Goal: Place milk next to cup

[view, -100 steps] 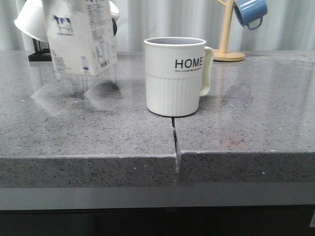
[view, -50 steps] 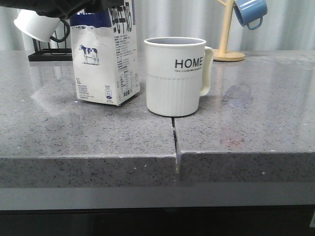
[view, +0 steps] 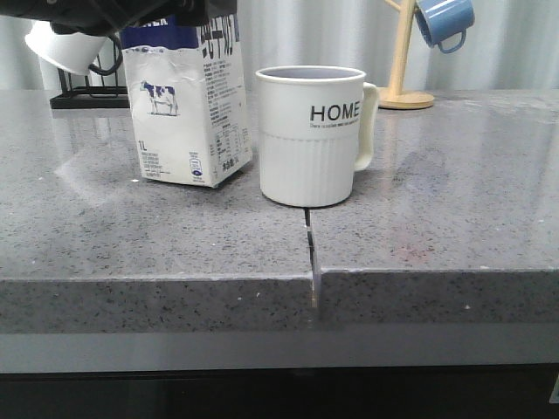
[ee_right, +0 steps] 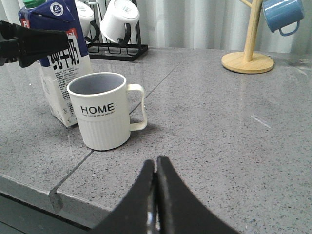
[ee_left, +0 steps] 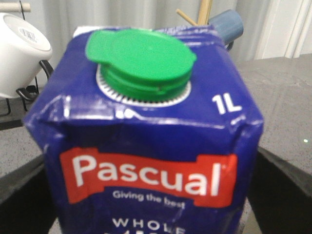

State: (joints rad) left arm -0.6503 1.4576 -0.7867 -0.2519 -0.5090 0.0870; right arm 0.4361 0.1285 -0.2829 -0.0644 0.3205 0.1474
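The milk [view: 188,113], a white carton with a dark blue top and a cow picture, stands upright on the grey counter just left of the cup [view: 310,135], with a small gap between them. The cup is off-white, printed "HOME", with its handle to the right. My left gripper [view: 170,16] is opening around the carton's blue top; in the left wrist view the carton [ee_left: 146,146] fills the frame between the dark fingers [ee_left: 22,195]. My right gripper [ee_right: 155,165] is shut and empty, well above the counter in front of the cup [ee_right: 100,114] and milk [ee_right: 58,83].
A black rack with white mugs [view: 65,65] stands behind the milk at the back left. A wooden mug tree [view: 403,61] with a blue mug [view: 444,19] stands at the back right. A seam [view: 310,244] runs from the cup to the counter's front edge.
The milk was tilted and lifted at the left a second ago; it has come down upright onto the counter beside the cup and edged slightly right. The cup has not moved.
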